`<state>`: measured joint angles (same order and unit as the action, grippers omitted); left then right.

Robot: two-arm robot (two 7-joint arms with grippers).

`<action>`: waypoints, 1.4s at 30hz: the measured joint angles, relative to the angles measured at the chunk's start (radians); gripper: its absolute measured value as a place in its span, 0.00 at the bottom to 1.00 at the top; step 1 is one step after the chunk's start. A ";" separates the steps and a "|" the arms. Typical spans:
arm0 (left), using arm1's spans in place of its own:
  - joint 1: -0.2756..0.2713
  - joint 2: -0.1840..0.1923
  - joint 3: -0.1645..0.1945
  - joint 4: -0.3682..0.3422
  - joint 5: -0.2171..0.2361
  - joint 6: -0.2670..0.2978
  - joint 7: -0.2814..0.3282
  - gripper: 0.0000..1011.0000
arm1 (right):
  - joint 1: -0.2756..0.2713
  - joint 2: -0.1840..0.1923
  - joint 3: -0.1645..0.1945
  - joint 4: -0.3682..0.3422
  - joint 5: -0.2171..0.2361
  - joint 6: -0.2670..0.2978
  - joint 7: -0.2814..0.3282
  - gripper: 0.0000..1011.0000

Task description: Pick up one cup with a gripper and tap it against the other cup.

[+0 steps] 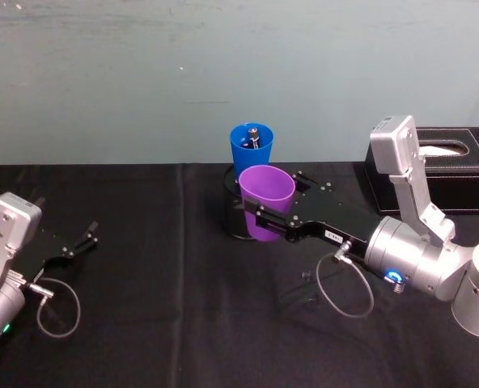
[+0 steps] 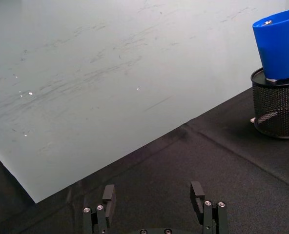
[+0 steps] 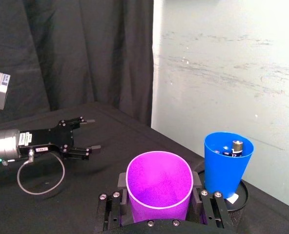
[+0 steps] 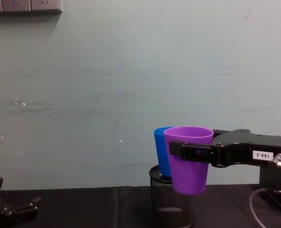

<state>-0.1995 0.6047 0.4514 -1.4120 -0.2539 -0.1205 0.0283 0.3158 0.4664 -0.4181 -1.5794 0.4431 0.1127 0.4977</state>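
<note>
My right fingers (image 1: pixel 273 220) clamp the purple cup (image 1: pixel 266 192) upright, clear of the table. The blue cup (image 1: pixel 250 145) stands on the mesh holder (image 4: pixel 169 209) just past my fingers' far side, seemingly not touching. My left fingers (image 1: pixel 83 240) lie spread open, well apart.

A table draped in black cloth (image 1: pixel 142 323) spans the lower half of the head view, bearing a black wire-mesh cylindrical pen holder (image 1: pixel 232 214) at centre frame and a black rectangular tissue box (image 1: pixel 454 174) at the right edge.
</note>
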 joint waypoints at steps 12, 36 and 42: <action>0.000 0.000 0.000 0.000 0.000 0.000 0.000 0.99 | -0.001 0.000 0.000 0.000 0.000 -0.001 0.001 0.72; 0.000 0.000 0.000 0.000 0.000 0.000 0.000 0.99 | -0.001 0.000 0.000 0.000 0.000 -0.001 0.001 0.72; 0.000 0.000 0.000 0.000 0.000 0.000 0.000 0.99 | -0.001 0.000 0.000 0.000 0.000 -0.001 0.001 0.72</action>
<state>-0.1995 0.6047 0.4514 -1.4120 -0.2539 -0.1205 0.0283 0.3153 0.4663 -0.4182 -1.5794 0.4428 0.1119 0.4989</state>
